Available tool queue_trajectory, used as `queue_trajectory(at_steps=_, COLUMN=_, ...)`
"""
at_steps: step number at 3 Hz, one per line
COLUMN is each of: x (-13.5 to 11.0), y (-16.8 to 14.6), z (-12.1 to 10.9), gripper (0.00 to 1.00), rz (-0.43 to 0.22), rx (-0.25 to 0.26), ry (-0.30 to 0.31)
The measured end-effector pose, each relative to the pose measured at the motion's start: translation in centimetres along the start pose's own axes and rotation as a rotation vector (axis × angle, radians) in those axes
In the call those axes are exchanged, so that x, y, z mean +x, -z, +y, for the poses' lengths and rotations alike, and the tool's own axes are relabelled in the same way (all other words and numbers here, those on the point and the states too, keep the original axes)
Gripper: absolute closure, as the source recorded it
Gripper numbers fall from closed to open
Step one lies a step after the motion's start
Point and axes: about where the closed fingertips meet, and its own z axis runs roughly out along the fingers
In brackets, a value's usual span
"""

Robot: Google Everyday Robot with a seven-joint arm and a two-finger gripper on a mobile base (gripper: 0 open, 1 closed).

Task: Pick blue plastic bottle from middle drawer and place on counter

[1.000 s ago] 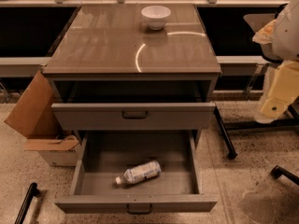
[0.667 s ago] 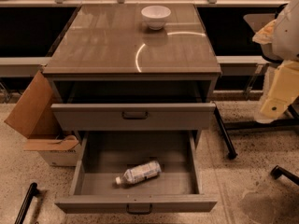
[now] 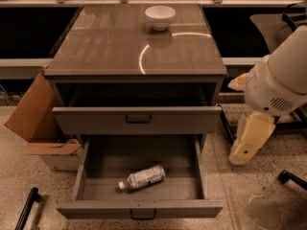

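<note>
The pincer [image 3: 250,140], fully open, swings closer beside the bench's [image 3: 105,47] right edge; the blue plastic bottle [image 3: 142,177] waits in the middle drawer [image 3: 182,159].

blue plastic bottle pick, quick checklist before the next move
1. middle drawer open: ok, pulled well out.
2. blue plastic bottle reachable: ok, lying on its side on the tray floor, cap toward the left.
3. upper drawer out of the way: ok, the bottle lies forward of its front.
4. end effector above the bottle: not ok, it hangs right of the cabinet, outside the drawer.
5. Room on the counter: ok, the white bowl sits at the back only.
</note>
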Motion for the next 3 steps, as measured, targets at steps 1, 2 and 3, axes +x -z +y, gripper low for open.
queue_trajectory(at_steps=1, x=-0.2, y=-5.9, z=3.1, gripper=0.0, rz=-0.023, rx=-0.099, ry=-0.022)
queue_trajectory(at_steps=2, x=-0.2, y=-6.0, z=3.1, gripper=0.0, rz=-0.023, rx=-0.099, ry=-0.022)
queue_trajectory(at_steps=3, x=-0.5, y=-10.4, z=3.8, gripper=0.0, rz=-0.022, rx=-0.133, ry=0.039)
